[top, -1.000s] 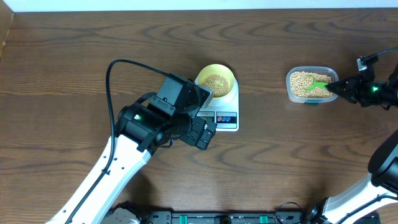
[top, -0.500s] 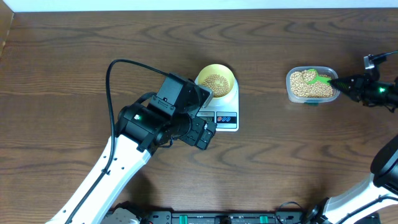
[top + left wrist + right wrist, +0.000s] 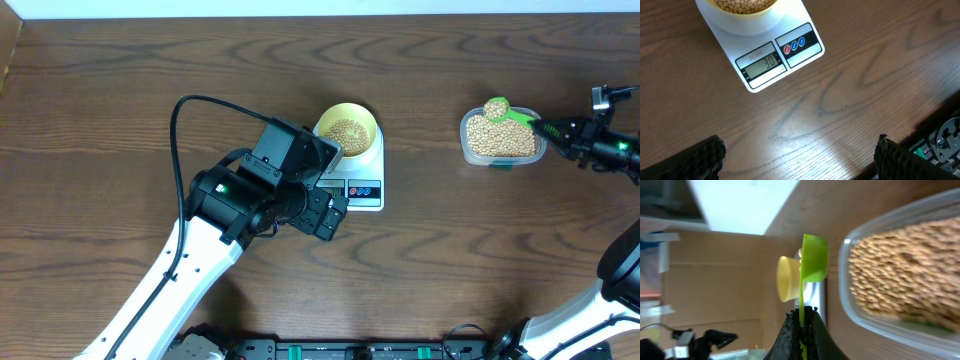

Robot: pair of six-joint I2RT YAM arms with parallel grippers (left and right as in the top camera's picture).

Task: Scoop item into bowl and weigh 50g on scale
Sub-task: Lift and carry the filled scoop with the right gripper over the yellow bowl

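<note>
Green plastic scoop [image 3: 814, 257], loaded with beans [image 3: 494, 105], juts straight ahead of my right tool [image 3: 545, 130], which is clamped narrow on its handle; the clear tub [image 3: 465, 140] of beans lies just below and ahead. My left tool [image 3: 797, 157] hangs wide open over the tabletop [image 3: 850, 100]. Just beyond its fingertips sits the scale [image 3: 785, 60], reading 30, with the yellow bowl [image 3: 372, 118] of beans on its platform.

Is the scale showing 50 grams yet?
No, in the left wrist view the display on the scale reads 30.
</note>
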